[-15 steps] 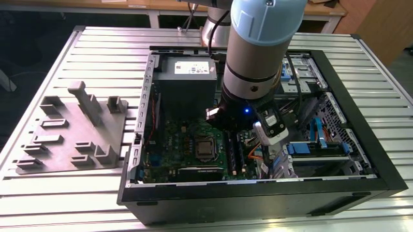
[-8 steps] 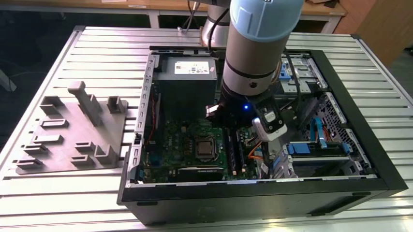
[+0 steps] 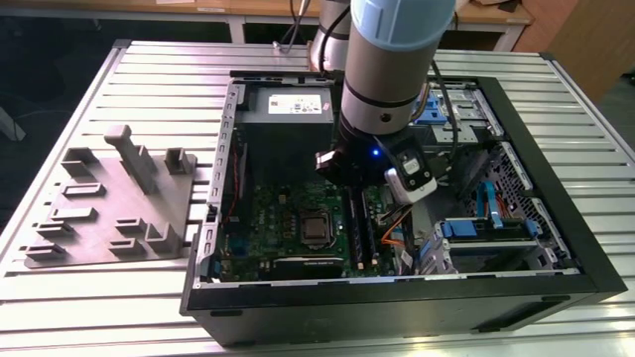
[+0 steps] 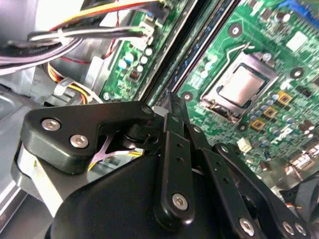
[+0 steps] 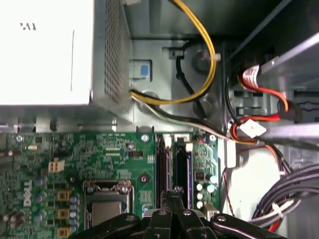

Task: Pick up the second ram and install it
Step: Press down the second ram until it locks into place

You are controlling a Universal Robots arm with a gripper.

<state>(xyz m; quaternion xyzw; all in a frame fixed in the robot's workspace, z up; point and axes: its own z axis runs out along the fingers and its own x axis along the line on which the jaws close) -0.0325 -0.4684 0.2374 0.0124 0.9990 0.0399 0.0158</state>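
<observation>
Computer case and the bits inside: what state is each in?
computer case, open, side panel off.
gripper, shut, tips over the memory slots.
second ram, standing in a slot; full seating unclear.
processor socket, latched shut, no cooler on it.

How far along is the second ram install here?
Pickup looks done: the gripper is shut with nothing between its tips, low inside the case. In hand: its tips sit over the slots, where a ram seems to stand. Left: whether that ram is fully latched cannot be told.
</observation>
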